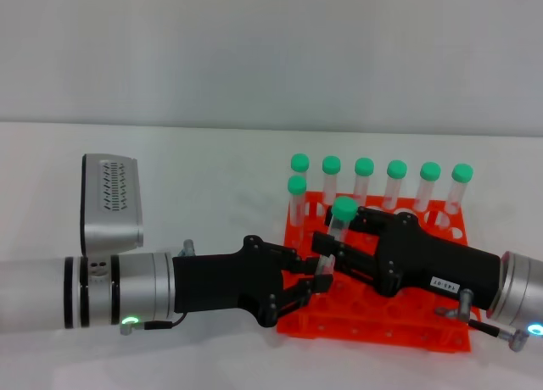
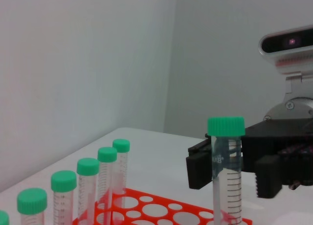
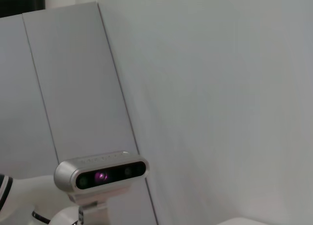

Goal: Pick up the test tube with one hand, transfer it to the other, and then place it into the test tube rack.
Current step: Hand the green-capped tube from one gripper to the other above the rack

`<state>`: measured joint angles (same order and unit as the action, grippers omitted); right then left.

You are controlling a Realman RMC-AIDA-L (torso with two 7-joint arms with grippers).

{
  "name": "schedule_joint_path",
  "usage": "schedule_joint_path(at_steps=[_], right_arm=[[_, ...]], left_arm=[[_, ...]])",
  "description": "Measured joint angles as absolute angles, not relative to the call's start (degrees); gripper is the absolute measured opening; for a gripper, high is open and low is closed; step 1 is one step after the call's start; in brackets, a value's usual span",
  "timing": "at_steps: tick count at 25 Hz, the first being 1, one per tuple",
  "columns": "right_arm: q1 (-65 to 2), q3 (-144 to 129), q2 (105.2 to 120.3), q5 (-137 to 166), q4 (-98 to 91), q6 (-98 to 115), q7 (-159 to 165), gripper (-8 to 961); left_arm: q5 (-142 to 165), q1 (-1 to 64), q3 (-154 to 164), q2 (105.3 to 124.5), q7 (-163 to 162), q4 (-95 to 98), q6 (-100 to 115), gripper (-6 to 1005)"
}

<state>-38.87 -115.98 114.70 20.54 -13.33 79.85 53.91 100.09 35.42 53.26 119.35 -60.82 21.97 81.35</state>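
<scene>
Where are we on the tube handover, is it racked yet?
Pickup is done: the test tube is upright above the test tube rack. Handover is in progress: the left gripper is at its lower end and the right gripper closes around it just below the cap. Left: left gripper lets go, right lowers it into a hole.

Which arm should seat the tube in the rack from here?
Right, probably. The right gripper has its fingers around the test tube, upright over the test tube rack. The left gripper still holds the tube's lower end, so it likely only needs to let go and back away.
</scene>
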Motion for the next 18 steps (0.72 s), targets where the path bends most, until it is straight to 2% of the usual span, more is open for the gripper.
schedule_joint_path(at_steps=[5,11,18], right_arm=[[-38.49,-114.59,114.70,20.68,-13.36,79.81,53.45,406],[-38.30,-114.36,114.69,20.52,-13.40,79.83,52.56,212],[-38.23,-114.35,114.80,20.54,-13.85,79.86,51.65,191]], left_arm=[[100.09,35.66,53.26,119.35,-60.82,21.94,81.29,284],[100.25,35.94,53.30,119.35,-60.98,21.91,80.83,288],[100.18,35.97,53.35,119.36,-60.82,21.89,80.72,291]])
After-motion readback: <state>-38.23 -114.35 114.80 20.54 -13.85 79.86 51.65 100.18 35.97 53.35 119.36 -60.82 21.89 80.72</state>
